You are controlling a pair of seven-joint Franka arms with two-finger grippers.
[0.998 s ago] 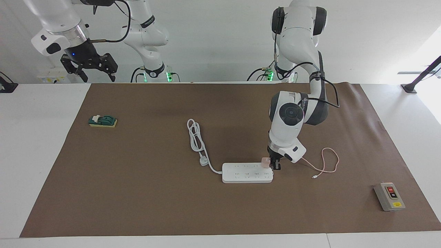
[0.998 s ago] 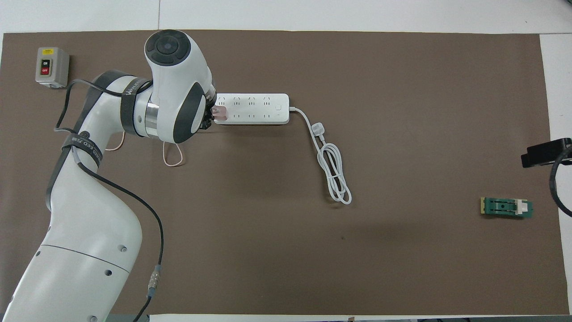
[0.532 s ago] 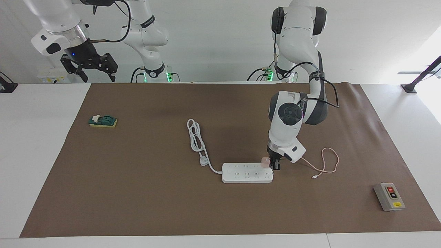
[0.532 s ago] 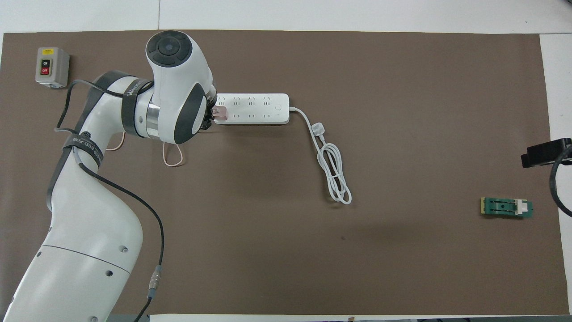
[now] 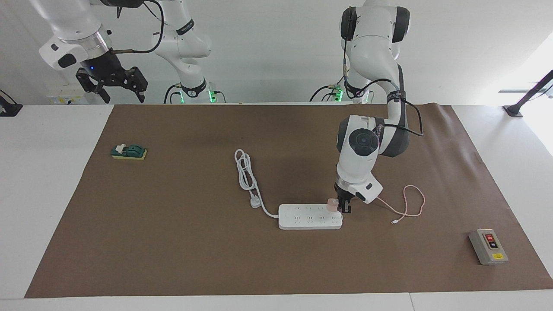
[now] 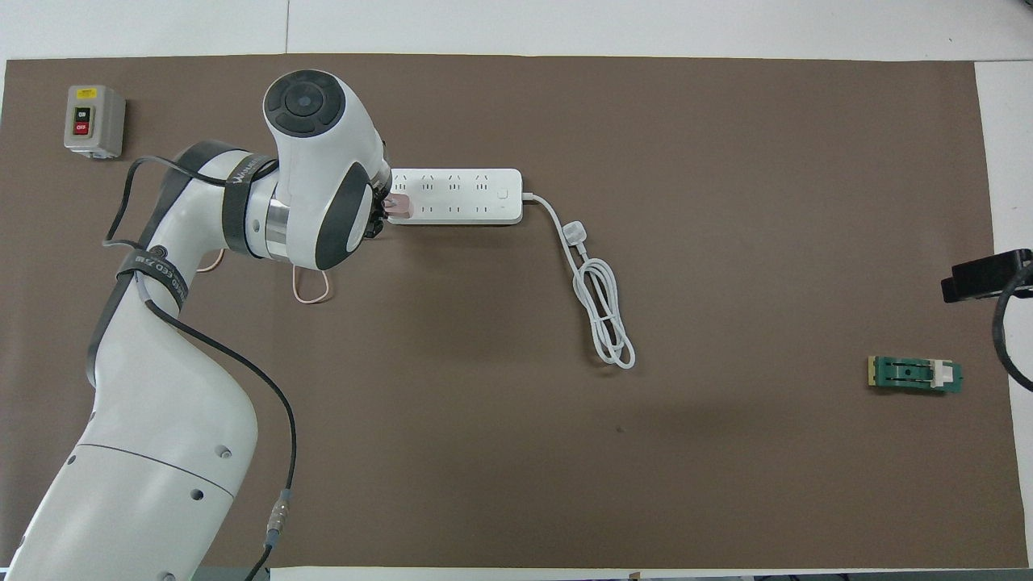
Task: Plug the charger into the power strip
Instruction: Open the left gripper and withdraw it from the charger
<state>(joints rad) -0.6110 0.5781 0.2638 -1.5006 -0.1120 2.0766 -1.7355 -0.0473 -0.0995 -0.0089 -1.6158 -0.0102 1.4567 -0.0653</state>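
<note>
While the small pale-pink cube-shaped charger (image 5: 332,204) sits at the end outlet of the long white rectangular power strip (image 5: 309,217), on the row nearer the robots and at the end toward the left arm's end of the counter, its position over the last second shows almost no change. Whether the prongs are fully seated cannot be told from either view.

The left gripper (image 5: 344,207) is closed on the charger, its body touching the strip's end. Over the last second the gripper and charger hold the same spot, whereas the left arm's wrist and elbow shift slightly. Judgement: this small adjustment with no travel at the gripper suggests a pressing or aligning action, so the insertion step is in hand and the task is near completion.

The thin pink cable (image 5: 408,206) trails from the charger toward the left arm's end of the counter, lying in a loose loop on the brown mat (image 5: 173,237). The strip's thick white cord (image 5: 247,175) and white plug (image 5: 255,202) lie unchanged, coiled toward the right arm's end.

The right gripper (image 5: 113,86) waits raised near its own end of the counter, jaws wide apart and holding nothing.

The grey switch box (image 5: 488,246) and the green block (image 5: 128,151) are unmoved.
</note>
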